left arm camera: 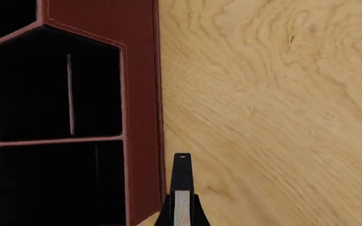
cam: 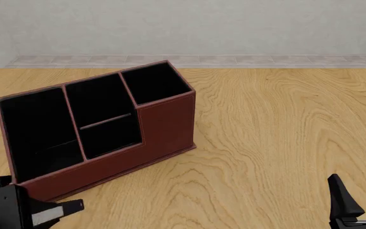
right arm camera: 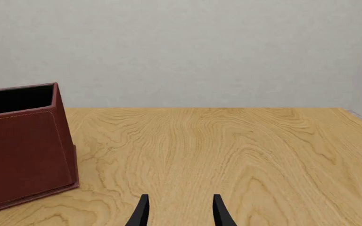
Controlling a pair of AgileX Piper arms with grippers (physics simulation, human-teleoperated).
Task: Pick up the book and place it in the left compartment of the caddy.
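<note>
The reddish-brown caddy [cam: 164, 124] stands on the left half of the table, and also shows in the left wrist view [left arm camera: 142, 70] and the right wrist view [right arm camera: 24, 150]. Its left compartment [cam: 40, 133] is wide and black-lined; it is the nearest section in the left wrist view [left arm camera: 55, 188]. I cannot make out the book in any view, and the compartment's dark inside hides whatever may lie there. My left gripper [cam: 76, 205] is low beside the caddy's front left corner [left arm camera: 181, 160]. My right gripper [cam: 356, 183] is open and empty at the near right [right arm camera: 179, 202].
The caddy's middle section with a shelf [cam: 103, 119] and its small square section [cam: 154, 83] are dark inside. The wood-grain table [cam: 278, 133] stretches to the right of the caddy, with a pale wall behind it.
</note>
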